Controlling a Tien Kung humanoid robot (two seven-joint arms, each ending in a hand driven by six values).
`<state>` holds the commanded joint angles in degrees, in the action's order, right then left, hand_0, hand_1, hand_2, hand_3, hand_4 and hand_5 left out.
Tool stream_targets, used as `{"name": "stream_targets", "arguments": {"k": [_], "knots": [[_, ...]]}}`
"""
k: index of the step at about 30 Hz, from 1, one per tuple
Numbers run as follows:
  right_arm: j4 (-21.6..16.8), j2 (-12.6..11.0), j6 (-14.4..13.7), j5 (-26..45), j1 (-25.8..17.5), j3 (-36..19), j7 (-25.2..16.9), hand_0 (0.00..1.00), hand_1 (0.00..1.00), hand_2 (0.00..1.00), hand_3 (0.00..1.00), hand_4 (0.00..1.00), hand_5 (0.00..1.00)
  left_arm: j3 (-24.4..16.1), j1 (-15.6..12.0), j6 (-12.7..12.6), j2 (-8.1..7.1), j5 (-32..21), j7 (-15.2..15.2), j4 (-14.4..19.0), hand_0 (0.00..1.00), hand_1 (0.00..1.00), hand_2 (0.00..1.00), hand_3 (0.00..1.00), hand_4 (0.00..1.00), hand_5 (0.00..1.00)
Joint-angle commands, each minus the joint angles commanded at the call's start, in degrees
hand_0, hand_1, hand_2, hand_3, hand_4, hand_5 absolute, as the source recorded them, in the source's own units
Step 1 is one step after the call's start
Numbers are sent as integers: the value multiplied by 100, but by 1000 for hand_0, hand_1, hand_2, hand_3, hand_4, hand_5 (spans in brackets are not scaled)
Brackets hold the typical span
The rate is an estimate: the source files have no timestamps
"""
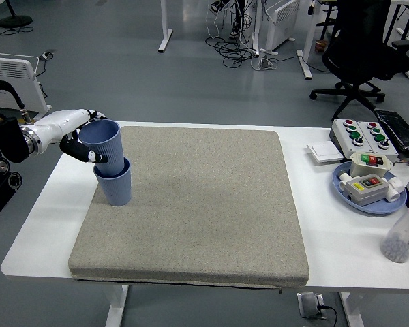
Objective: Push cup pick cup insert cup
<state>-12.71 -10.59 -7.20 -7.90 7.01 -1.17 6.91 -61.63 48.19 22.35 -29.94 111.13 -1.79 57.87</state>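
Note:
Two blue ribbed cups stand at the left edge of the grey mat (191,204). The upper cup (103,139) sits inside the lower cup (114,185), slightly tilted and with only its base in. My left hand (82,139) comes in from the left and its fingers are curled around the upper cup's left side, just below the rim. The lower cup rests on the mat. My right hand is out of view.
At the right of the white table (54,204) are a blue tray (368,194) with button boxes, a larger button box (361,136), a white switch plate (324,151) and a clear bottle (403,235). An office chair (365,48) stands behind the table.

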Motion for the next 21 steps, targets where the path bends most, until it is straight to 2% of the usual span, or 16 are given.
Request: {"name": "stream_targets", "arguments": {"k": [3,4,9,10,15,16,21], "knots": [[0,0,0,-2,1,0,0,738,678,727,612,205,401,5,-15,-24,12,4,25,1,431,553,603,754,849,425],[0,0,0,-4,1,-1,1,738,678,727,612,204,400,5,-20,-29,17,15,33,0,576,734,787,834,921,545],[1,-1,2,-8,2,-1,2,738,678,727,612,204,400,21,-28,-16,24,22,53,-30,576,734,787,834,921,545],[1,-1,3,-7,2,-1,2,738,679,727,612,204,399,22,-29,-16,24,17,55,-35,758,816,864,979,998,685],[2,-2,4,-3,3,3,-1,738,679,727,612,204,399,37,-40,-75,25,-35,62,-71,758,816,864,979,998,685],[2,-3,4,-1,3,5,-2,738,679,727,612,204,398,36,-42,-91,24,-35,57,-75,833,893,953,998,998,721],[1,-7,4,8,5,14,-8,738,679,727,612,204,398,30,-38,-180,28,-43,74,-99,833,893,953,998,998,721]]}}
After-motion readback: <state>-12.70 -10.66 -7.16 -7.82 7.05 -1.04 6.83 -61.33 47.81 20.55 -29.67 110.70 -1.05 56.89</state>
